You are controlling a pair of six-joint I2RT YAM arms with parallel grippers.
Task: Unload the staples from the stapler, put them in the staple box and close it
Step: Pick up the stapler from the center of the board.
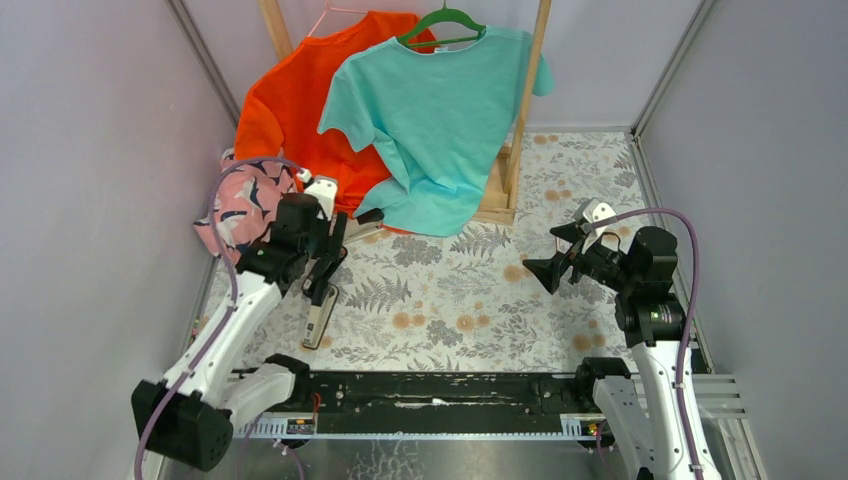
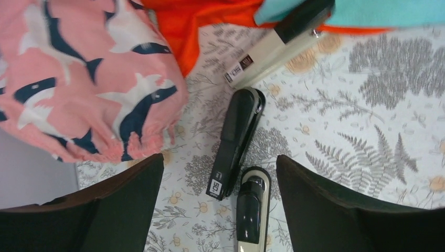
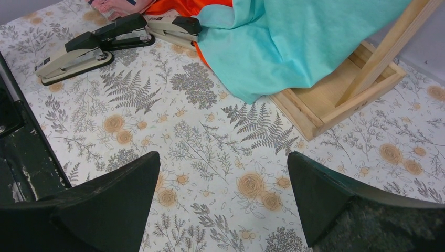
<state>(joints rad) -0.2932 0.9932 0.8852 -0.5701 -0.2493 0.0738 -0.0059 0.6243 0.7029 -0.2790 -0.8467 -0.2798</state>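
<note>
Pale grey walls (image 1: 90,150) close in the work area on both sides. The surface (image 1: 450,290) is covered with a cloth printed in ferns and flowers, soft enough that it might bunch under a dragged object. At the back a wooden rack (image 1: 525,110) carries a teal T-shirt (image 1: 435,120) and an orange T-shirt (image 1: 290,110), whose hems trail onto the cloth. A pink bird-print fabric bundle (image 2: 78,79) lies at the left. The right gripper (image 3: 223,155) hangs with its jaws wide and empty, well apart from the staplers. The left gripper (image 2: 219,157), jaws also wide and empty, hovers over the black stapler (image 2: 236,139) and the near beige stapler (image 2: 253,210). The far beige stapler (image 2: 273,44) lies just beyond, its end against the teal hem. Which one is meant cannot be told. Each looks rigid and fairly heavy, with a smooth, rounded top that could slip. It is probably best pinched across its narrow flanks at mid-body, remembering that the hinged upper arm will swing. No staples show in any view, so they are presumably inside a magazine. Such a strip would be light, thin and easily snapped, so it should be taken gently by its long sides.
</note>
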